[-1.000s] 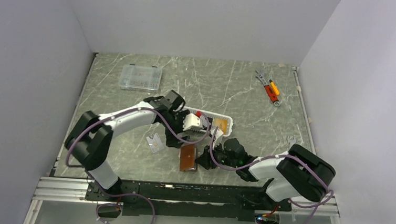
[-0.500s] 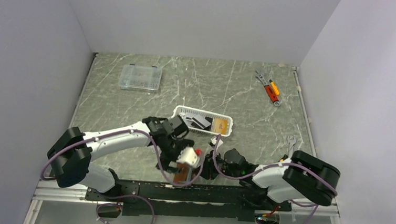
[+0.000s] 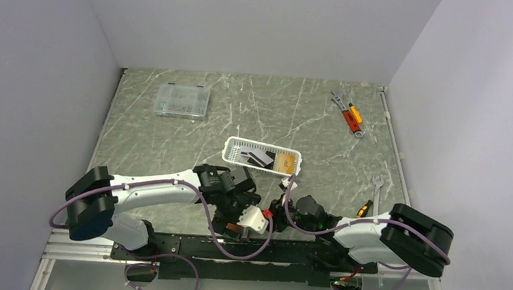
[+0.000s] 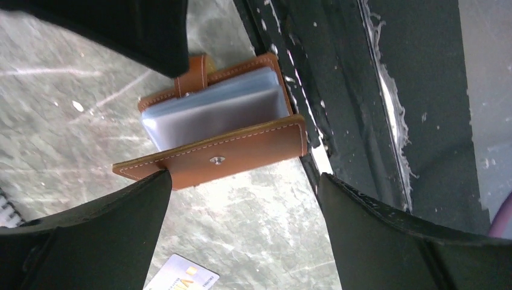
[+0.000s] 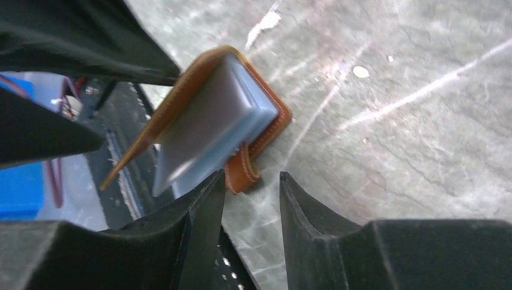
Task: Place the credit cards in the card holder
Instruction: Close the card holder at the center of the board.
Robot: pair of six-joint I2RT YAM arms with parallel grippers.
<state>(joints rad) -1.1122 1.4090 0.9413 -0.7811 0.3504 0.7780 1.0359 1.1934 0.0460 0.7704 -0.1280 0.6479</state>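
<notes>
Where the bench (image 3: 276, 112) meets the black rail (image 4: 344, 90) at its near edge, the card holder (image 4: 217, 124) is found lying open. Its brown cover flap is raised, its pale blue sleeves are exposed, and one end is set against the rail.

The left hand (image 4: 243, 180) is held over it with its fingers spread wide, and the holder is seen in the gap between them. The tip of one finger (image 4: 108, 223) is placed right at the lower edge of the raised flap, though contact cannot be confirmed.

The right hand (image 5: 250, 176) is placed at the opposite side with its fingers parted by a narrow gap, and nothing is seen clamped between them. The snap tab (image 5: 240, 172) is found just at the mouth of that gap, against one fingertip.

A pale card (image 4: 184, 279) with a gold chip is seen flat on the bench near the holder, apart from it. Further credit cards (image 3: 258, 157), dark and striped, are kept in the white basket (image 3: 230, 150) beyond the two hands, with an orange-gold card (image 3: 286, 163) at its right end. A clear box (image 3: 182, 100) is set well apart at the far left.
</notes>
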